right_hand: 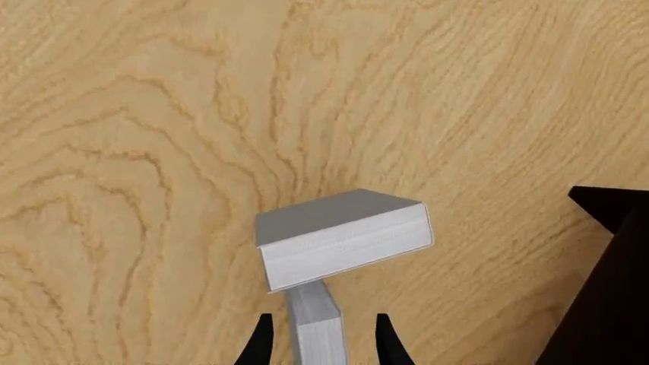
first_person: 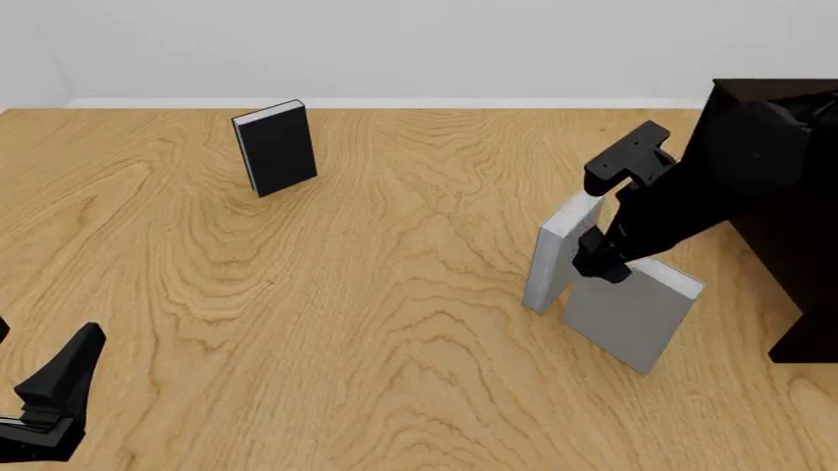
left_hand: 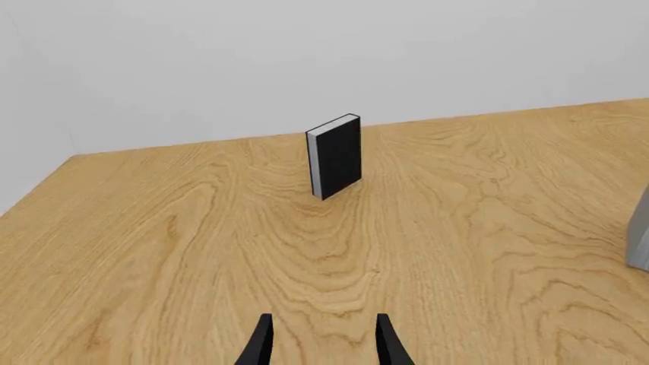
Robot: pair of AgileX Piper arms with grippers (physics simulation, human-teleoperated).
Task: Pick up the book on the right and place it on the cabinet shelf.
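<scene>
The left gripper (left_hand: 322, 342) hangs over bare wooden table (left_hand: 182, 251), its two dark fingertips (left_hand: 261, 341) parted with nothing between them. Well ahead of it a black book (left_hand: 336, 155) with white page edges stands upright on the table, its spine and cover turned at an angle. Behind the table rises a plain pale wall (left_hand: 304, 53). A light grey book (left_hand: 639, 236) shows only as a sliver at the frame's edge.

My fixed front camera sits above and behind me, looking forward and down over the table (first_person: 392, 324). My left wrist camera looks low and far across it toward the black book (left_hand: 336, 156), which both show. My right wrist camera looks steeply down, close.
</scene>
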